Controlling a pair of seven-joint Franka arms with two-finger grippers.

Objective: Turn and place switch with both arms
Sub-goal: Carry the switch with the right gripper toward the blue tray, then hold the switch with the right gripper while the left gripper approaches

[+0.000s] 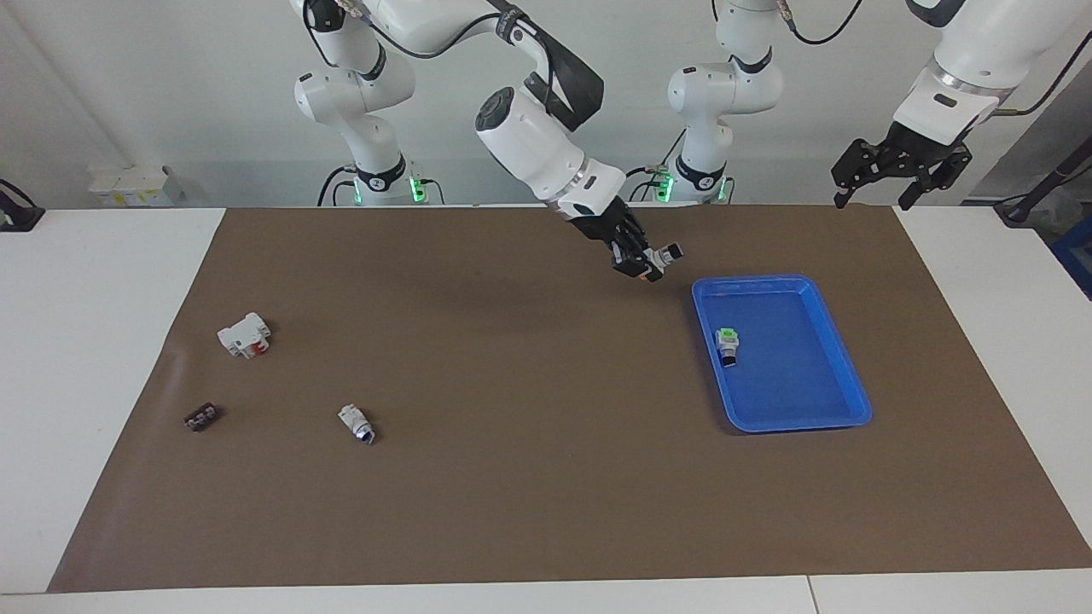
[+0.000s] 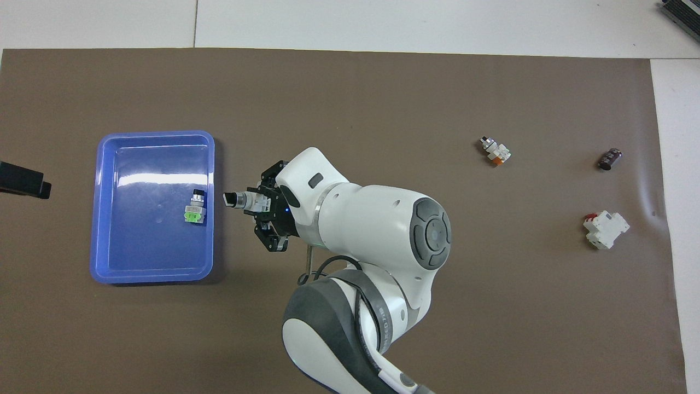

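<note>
- The right gripper (image 1: 641, 260), shut on the switch (image 1: 661, 254), hangs over the mat (image 1: 529, 477) beside the blue tray (image 1: 840, 375).
- The left gripper (image 1: 897, 170), jaws spread and empty, waits above the mat's corner.
- The switch lies roughly level, its black knob toward the tray.

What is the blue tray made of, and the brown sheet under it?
The blue tray looks like glossy moulded plastic: bright light streaks shine on its floor, and its corners and rim are rounded. The brown sheet looks like matte paper or thin card, though it might be a soft mat: it shows no shine and has a small wrinkle toward the right arm's end of the table.
</note>
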